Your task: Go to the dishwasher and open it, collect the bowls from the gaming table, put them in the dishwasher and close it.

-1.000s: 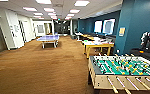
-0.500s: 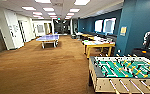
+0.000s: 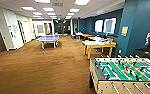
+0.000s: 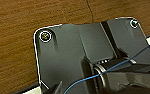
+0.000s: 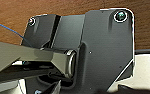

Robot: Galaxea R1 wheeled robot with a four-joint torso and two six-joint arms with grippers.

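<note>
Facing yellow-edged gaming table (image 3: 99, 45) beyond foosball table (image 3: 123, 72), gripper state untellable

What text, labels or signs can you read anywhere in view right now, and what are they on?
None can be read.
Yellowish sign on the teal wall: too blurred.
Notices on the white wall at left: too blurred.
Foosball table: no markings legible.
Yellow-edged table: the items on it are too small to tell.

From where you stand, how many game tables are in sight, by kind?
Foosball table: 1
Blue ping-pong table: 1
Yellow-edged table: 1
Total: 3
</note>
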